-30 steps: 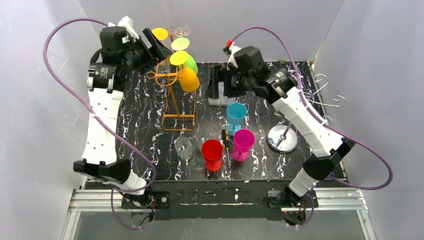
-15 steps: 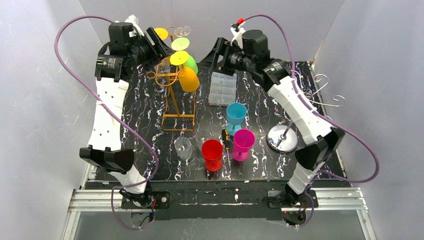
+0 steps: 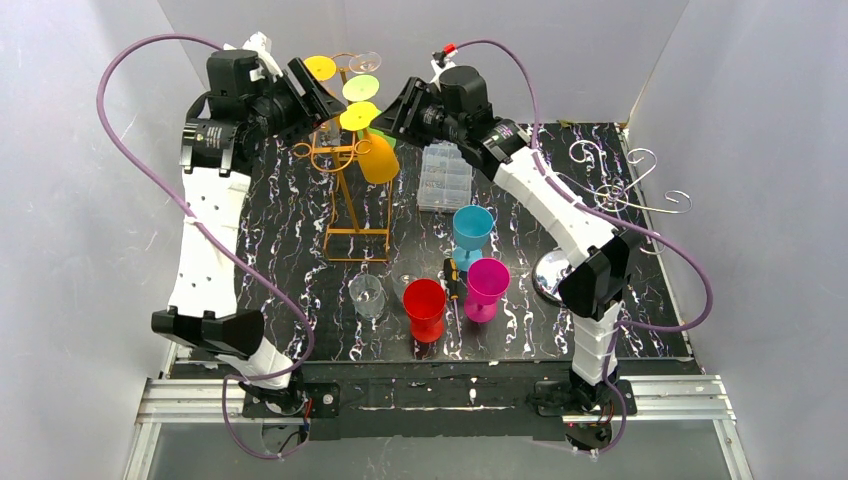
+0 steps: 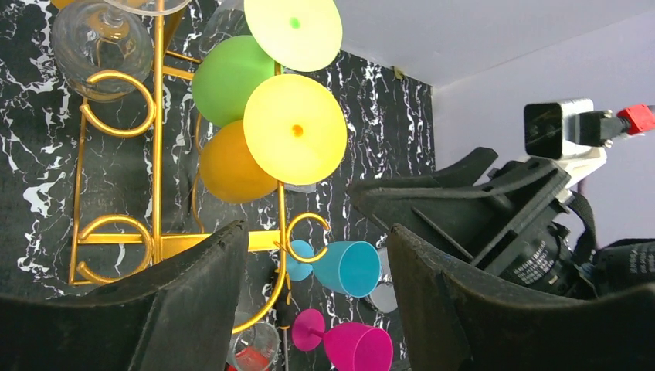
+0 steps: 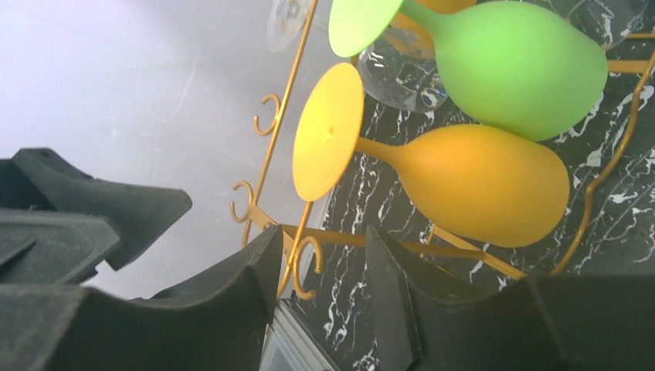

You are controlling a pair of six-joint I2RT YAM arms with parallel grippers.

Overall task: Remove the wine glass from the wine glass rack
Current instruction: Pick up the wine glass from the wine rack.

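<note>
The gold wine glass rack [image 3: 345,170] stands at the back left. An orange glass [image 3: 378,158], a green glass [image 3: 383,128] and clear glasses hang on it, their yellow and green bases up. My left gripper [image 3: 316,92] is open and empty, just left of the rack top. My right gripper [image 3: 396,106] is open and empty, just right of it. In the left wrist view the orange glass [image 4: 230,164] and rack [image 4: 158,154] lie beyond my open gripper [image 4: 317,259]. In the right wrist view the orange glass [image 5: 479,185] hangs above my open gripper [image 5: 320,259], and a rack hook sits between the fingers.
A clear organizer box [image 3: 445,175] lies right of the rack. A teal glass [image 3: 472,232], magenta glass [image 3: 486,285], red cup [image 3: 424,305] and clear glass [image 3: 367,295] stand in front. A silver rack [image 3: 630,190] with a round base [image 3: 560,275] is at the right.
My right arm has swung left from over the organizer box and risen to the rack's right side. My left gripper has stayed by the rack top with small shifts.
</note>
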